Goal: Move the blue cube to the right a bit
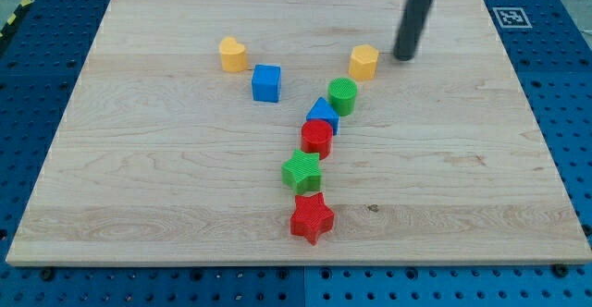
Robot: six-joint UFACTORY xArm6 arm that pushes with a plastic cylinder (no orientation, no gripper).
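Rod moving on the wrong side of the blue cube

The blue cube [266,82] sits on the wooden counter [481,187] toward its top edge, left of centre, just below and right of a yellow block [233,55] with a rounded top. My tip [404,57] is moving well off to the view's right of the cube, near the top edge, just beside a yellow hexagonal block [364,62]. There is no hand here to be apart or together, only a bare rod. By my reckoning, a rightward shove must come from the cube's left face, so the rod would first have to travel round past the cube, clear of the green cylinder [342,95] and the chain of blocks below it.
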